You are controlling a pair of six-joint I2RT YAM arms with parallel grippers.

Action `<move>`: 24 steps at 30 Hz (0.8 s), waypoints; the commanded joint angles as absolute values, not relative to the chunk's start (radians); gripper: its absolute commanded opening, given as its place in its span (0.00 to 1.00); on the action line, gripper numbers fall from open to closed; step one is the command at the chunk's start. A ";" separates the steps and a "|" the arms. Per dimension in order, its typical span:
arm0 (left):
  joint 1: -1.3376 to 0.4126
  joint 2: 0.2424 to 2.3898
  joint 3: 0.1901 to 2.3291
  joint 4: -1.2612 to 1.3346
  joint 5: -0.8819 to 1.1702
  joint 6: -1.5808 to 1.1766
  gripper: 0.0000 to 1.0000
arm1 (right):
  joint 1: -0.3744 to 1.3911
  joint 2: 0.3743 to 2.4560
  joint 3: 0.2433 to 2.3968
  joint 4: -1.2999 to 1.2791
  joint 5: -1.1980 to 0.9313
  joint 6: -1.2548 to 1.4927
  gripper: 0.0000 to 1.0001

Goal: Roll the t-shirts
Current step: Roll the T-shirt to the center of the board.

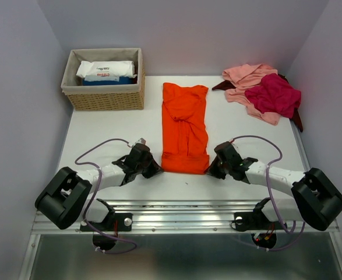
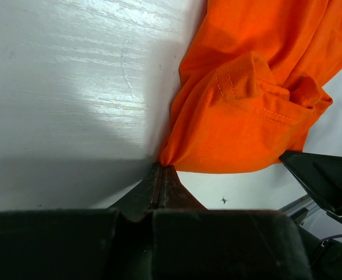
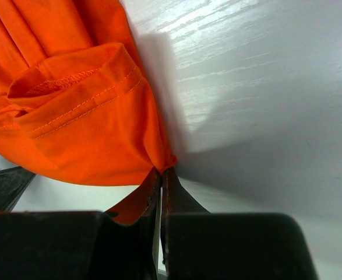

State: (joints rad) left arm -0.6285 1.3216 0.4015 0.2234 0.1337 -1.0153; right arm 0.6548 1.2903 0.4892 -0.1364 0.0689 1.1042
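Note:
The bright orange t-shirt (image 1: 185,125) lies folded into a long strip down the middle of the table. Its near end is turned over into a short first fold. My left gripper (image 1: 155,169) is shut on the near left corner of that fold (image 2: 165,156). My right gripper (image 1: 211,170) is shut on the near right corner (image 3: 166,163). Both hold the cloth low at the table surface. A salmon pink t-shirt (image 1: 246,76), a magenta one (image 1: 274,95) and a dark maroon one (image 1: 298,119) lie heaped at the back right.
A woven wicker basket (image 1: 103,99) with white packets stands at the back left. Side walls close in on both sides. The metal rail of the arm bases (image 1: 182,213) runs along the near table edge.

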 commanded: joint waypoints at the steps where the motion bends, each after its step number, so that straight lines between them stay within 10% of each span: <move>1: -0.630 1.287 0.436 0.140 0.078 -1.019 0.00 | 0.657 1.244 0.515 -0.218 0.133 1.091 0.01; 24: -0.626 1.195 0.506 0.049 0.043 -1.017 0.00 | 0.657 1.221 0.587 -0.285 0.170 1.072 0.01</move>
State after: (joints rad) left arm -0.6285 1.2385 0.4866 0.0769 0.0910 -1.0203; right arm 0.6559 1.2400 0.5568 -0.2550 0.1234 1.0870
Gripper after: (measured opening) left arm 0.019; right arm 0.023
